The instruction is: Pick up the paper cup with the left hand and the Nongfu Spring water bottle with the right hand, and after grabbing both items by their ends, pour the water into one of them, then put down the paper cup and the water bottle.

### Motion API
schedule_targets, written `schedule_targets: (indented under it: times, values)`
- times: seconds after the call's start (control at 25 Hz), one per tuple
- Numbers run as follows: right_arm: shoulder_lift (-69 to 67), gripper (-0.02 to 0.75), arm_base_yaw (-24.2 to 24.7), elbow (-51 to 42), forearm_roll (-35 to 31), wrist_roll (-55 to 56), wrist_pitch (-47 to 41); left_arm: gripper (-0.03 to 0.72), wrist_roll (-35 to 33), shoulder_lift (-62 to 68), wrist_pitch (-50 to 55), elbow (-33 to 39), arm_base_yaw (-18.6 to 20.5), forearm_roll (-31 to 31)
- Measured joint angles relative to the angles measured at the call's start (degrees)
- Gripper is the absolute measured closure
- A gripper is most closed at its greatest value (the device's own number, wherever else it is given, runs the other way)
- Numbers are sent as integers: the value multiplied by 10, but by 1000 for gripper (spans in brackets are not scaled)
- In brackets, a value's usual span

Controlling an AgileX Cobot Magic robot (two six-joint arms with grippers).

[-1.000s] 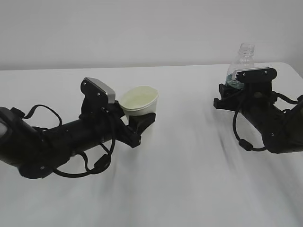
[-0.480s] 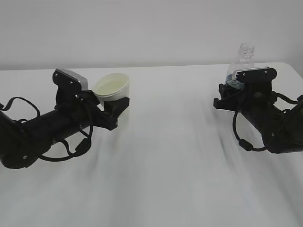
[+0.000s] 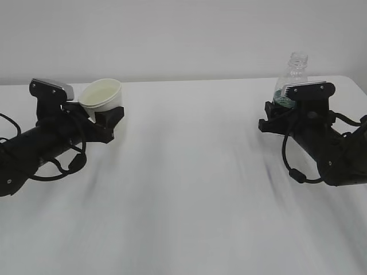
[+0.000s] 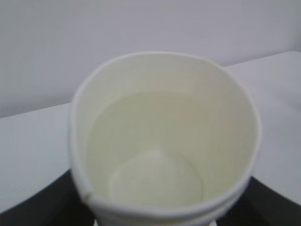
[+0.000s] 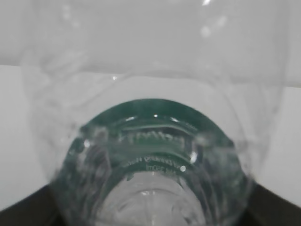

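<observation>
— Exterior view: where is the paper cup point(image 3: 102, 95) seen?
— Upper left, clamped between the left hand's fingers point(image 3: 109, 120), tilted above the bench point(image 3: 189, 189).
— And the Nongfu Spring water bottle point(image 3: 291, 77)?
— Upper right, upright, gripped low by the right hand's fingers point(image 3: 274, 117); its neck is uncapped.

- Between the paper cup point(image 3: 102, 95) and the Nongfu Spring water bottle point(image 3: 291, 77), the white table point(image 3: 189, 172) lies open.
- Left of that gap, the left hand point(image 3: 106, 121) blocks the cup's side (jaws clamped around it).
- Right of the gap, the right hand point(image 3: 275, 117) clasps the bottle's base.
</observation>
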State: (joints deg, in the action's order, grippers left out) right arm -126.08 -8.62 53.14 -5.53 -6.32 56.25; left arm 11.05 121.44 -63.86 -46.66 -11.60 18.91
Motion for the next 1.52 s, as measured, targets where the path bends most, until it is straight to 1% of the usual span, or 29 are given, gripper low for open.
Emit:
schedule_targets:
  times: [0.32,0.68,1.08,1.32,1.52]
  values:
    - [0,272,0,0,0,0,0,207,-4,0,0,0,36,-22]
    - [0,272,0,0,1,0,-3,209,-19,0,0,0,65,-74]
    - [0,272,0,0,3,0,-8,211,-36,0,0,0,108,-84]
    - [0,272,0,0,3,0,-8,217,-41,0,0,0,136,-109]
    - [0,272,0,0,3,0,-8,217,-41,0,0,0,146,-125]
